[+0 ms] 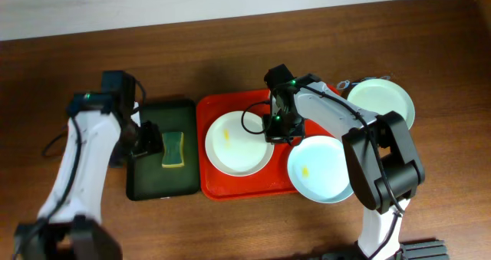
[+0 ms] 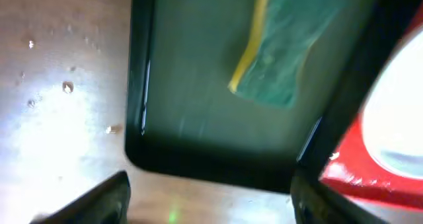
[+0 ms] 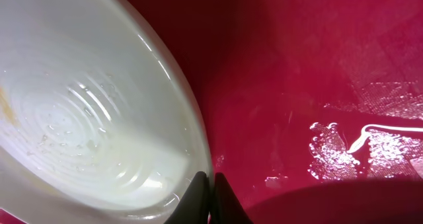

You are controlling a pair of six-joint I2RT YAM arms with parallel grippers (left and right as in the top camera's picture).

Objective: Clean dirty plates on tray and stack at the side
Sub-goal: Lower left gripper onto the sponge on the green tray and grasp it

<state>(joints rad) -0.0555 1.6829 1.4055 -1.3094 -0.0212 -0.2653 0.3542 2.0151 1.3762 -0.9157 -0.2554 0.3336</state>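
Observation:
The red tray (image 1: 211,185) holds a white plate (image 1: 238,143) with a small yellow smear. A second plate (image 1: 322,168), also smeared, lies over the tray's right edge. A third plate (image 1: 381,103) rests on the table at the right. My right gripper (image 1: 278,131) sits at the first plate's right rim. In the right wrist view it (image 3: 211,184) is shut on that wet plate's (image 3: 86,112) rim, over the tray (image 3: 297,72). My left gripper (image 1: 146,141) hangs open by the green tray's left side, with nothing between its fingers (image 2: 99,197).
A dark green tray (image 1: 146,185) lies left of the red one, with a green-and-yellow sponge (image 1: 173,150) (image 2: 281,52) on it. Water droplets dot the wooden table (image 2: 59,92). A small metal object (image 1: 342,84) lies behind the right arm.

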